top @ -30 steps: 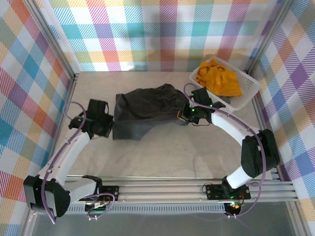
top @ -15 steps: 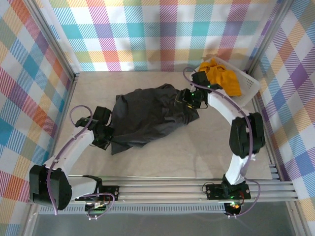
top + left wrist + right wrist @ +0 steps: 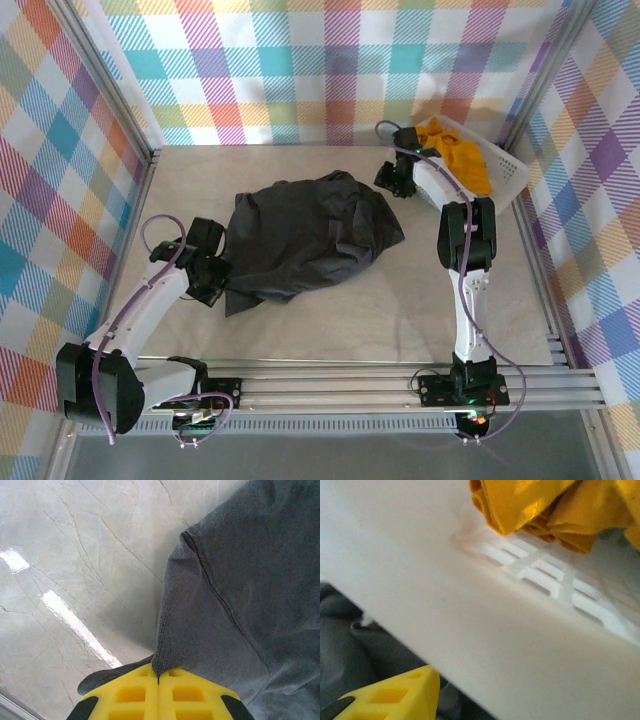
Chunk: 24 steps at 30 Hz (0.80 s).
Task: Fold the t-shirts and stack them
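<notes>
Our left hand is clamped shut on an edge of the charcoal t-shirt, the fabric pinched between its yellow fingers. From that hand the shirt lies rumpled on the counter, its long axis running away and to the right, toward our right hand. The right hand hovers just past the shirt's far right end; we cannot tell how far open it is. Just beyond it, the mustard t-shirt sits bunched in the white basket.
</notes>
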Each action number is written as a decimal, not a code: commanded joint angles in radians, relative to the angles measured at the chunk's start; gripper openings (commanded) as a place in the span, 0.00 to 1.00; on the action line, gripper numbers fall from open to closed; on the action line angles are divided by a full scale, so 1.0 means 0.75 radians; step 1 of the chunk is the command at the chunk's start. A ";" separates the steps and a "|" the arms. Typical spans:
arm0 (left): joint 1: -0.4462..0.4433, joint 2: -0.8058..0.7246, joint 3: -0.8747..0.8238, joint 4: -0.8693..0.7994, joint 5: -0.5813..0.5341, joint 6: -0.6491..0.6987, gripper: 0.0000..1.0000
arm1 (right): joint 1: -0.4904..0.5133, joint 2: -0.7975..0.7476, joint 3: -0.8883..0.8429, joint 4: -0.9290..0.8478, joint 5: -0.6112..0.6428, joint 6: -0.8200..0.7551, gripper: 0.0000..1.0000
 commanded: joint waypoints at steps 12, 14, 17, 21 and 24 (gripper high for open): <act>-0.001 -0.031 0.006 -0.055 -0.035 0.004 0.02 | -0.130 0.053 0.317 -0.084 -0.174 -0.056 0.50; 0.003 -0.027 0.014 -0.069 -0.061 0.004 0.03 | -0.116 -0.056 0.188 -0.051 -0.158 -0.044 0.50; 0.008 -0.025 0.026 -0.074 -0.088 0.004 0.03 | -0.085 -0.314 -0.196 0.146 -0.127 0.012 0.51; 0.021 -0.024 0.051 -0.093 -0.130 0.008 0.02 | -0.060 -0.525 -0.583 0.285 -0.170 0.153 0.50; 0.031 -0.023 0.066 -0.100 -0.147 0.018 0.02 | -0.045 -0.596 -0.759 0.298 -0.186 0.207 0.47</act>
